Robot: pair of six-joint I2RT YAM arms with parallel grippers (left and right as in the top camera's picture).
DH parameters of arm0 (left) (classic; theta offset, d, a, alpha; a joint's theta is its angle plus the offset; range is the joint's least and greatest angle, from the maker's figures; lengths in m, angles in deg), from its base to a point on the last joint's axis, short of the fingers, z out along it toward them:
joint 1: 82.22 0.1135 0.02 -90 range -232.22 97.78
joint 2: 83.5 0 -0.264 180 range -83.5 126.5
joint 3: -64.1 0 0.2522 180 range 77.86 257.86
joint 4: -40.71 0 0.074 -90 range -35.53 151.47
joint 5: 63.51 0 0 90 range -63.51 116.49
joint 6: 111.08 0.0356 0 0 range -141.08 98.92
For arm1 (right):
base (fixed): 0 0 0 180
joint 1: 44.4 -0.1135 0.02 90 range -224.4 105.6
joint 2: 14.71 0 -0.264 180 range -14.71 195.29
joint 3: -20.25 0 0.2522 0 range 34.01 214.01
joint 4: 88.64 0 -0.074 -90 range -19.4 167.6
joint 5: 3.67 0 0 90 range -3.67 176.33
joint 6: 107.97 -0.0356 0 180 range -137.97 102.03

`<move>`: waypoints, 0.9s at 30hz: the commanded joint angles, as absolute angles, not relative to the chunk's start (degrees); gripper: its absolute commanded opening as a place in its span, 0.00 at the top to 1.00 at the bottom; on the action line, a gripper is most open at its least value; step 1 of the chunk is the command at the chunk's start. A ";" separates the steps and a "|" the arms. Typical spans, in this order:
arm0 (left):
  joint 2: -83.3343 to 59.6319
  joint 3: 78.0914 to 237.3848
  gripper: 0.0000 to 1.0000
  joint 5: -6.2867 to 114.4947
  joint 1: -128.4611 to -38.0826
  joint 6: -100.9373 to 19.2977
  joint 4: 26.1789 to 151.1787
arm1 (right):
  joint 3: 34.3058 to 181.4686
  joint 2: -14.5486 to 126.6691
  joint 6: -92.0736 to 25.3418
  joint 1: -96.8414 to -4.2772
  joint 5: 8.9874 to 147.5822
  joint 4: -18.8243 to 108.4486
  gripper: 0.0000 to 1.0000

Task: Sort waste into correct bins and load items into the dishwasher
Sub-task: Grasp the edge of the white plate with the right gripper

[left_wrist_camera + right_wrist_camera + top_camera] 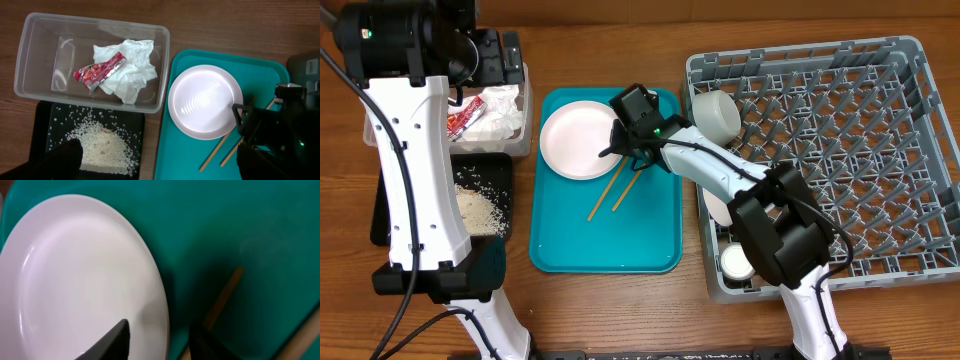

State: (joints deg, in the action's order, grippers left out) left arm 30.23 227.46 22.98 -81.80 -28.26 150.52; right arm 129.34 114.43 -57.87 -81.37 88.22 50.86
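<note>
Overhead: the right claw [613, 150] hangs at the right rim of the round white plastic plate [575, 140] on the flat teal plastic tray [605, 240]. Left wrist: the left claw [160, 167] is spread wide and empty, left of that tray. Right wrist: the right claw's fingertips [116, 339] stand apart astride the plate's rim, unclamped.

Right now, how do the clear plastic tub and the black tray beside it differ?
The clear plastic tub is see-through with tall walls; the black tray is opaque and shallow. The tub holds a crumpled white tissue and a red snack wrapper; the tray holds loose rice grains. Both are rectangular, of similar footprint, and sit beside the teal tray.
</note>
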 commanded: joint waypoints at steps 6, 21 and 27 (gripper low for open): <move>29.64 227.99 0.00 22.50 -81.49 -28.83 150.44 | 129.23 117.42 -63.24 -81.93 85.53 52.45 0.72; 29.64 227.99 0.00 22.50 -81.49 -28.83 150.41 | 129.84 117.40 -65.15 -81.61 85.51 51.03 0.96; 29.64 227.99 0.00 22.48 -81.49 -28.83 150.41 | 131.31 115.68 -65.12 -81.30 86.14 48.89 0.96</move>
State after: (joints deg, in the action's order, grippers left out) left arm 30.23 227.46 22.98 -81.80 -28.26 150.52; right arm 129.91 116.02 -64.88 -81.54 86.12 49.70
